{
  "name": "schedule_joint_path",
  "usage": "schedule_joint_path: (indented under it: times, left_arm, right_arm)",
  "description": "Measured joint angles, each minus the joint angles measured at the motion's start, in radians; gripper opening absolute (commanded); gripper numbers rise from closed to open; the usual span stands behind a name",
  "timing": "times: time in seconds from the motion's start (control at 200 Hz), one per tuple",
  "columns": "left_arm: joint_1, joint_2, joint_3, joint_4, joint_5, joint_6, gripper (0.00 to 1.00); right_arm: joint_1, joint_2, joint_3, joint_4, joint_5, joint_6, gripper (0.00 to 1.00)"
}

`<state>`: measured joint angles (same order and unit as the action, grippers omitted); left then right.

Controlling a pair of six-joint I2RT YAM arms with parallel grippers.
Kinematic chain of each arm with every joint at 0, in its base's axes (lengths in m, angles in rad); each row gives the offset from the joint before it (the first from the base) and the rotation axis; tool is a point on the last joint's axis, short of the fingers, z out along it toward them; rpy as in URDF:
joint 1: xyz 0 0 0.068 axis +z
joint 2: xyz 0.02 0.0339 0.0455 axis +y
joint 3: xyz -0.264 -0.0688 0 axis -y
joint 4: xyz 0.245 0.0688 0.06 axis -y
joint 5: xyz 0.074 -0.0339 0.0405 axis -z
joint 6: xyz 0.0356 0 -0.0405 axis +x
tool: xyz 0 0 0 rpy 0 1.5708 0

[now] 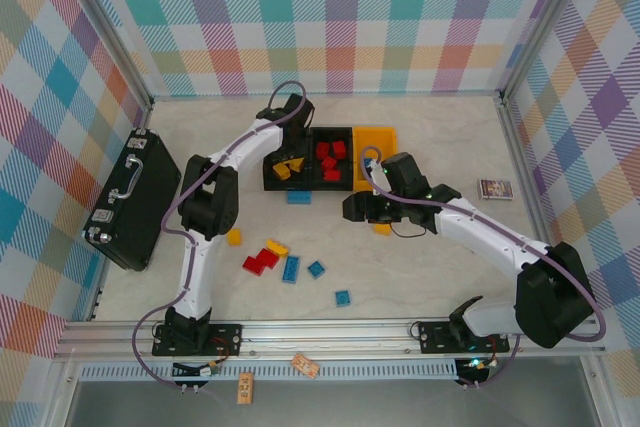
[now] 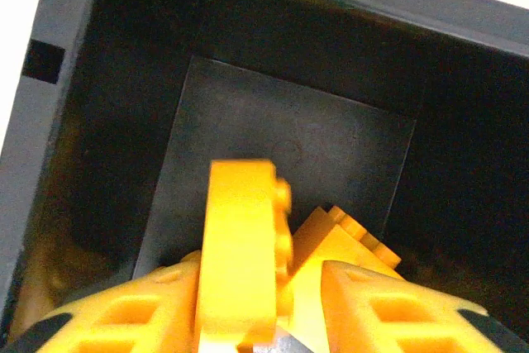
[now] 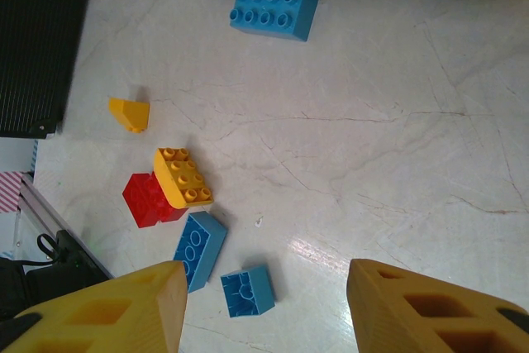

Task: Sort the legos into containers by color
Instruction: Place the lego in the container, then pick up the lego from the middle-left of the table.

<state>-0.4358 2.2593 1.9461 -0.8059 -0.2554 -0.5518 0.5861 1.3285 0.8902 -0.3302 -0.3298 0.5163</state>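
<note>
Inside bin (image 2: pixel 289 138), left fingers (image 2: pixel 132 312) releasing yellow brick (image 2: pixel 244 245)

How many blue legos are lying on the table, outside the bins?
4. One blue lego lies just in front of the black bins; two, and, sit beside the red lego; one lies nearest the arm bases. The right arm may hide others.

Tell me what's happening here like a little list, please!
left tool: letting go of a yellow brick, at the left black bin
right tool: open, empty, above the table
middle black bin: red bricks inside
loose bricks: blue, red and yellow, not yet sorted
</note>
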Motion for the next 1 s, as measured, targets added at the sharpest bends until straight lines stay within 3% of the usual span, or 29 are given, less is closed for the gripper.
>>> schedule_joint_path:
  times: [0.27,0.485,1.0]
  left_arm:
    - [-0.001,-0.027,-0.017,0.0,0.002,0.0,0.47]
    - [-0.014,-0.201,-0.135,0.027,0.02,0.001,0.48]
    - [-0.02,-0.575,-0.576,0.1,0.068,0.003,0.53]
  right_arm:
    - [0.0,0.0,0.0,0.0,0.0,0.0,0.54]
    - [0.0,0.0,0.0,0.0,0.0,0.0,0.54]
    - [0.0,-0.01,0.01,-0.027,0.003,-0.024,0.58]
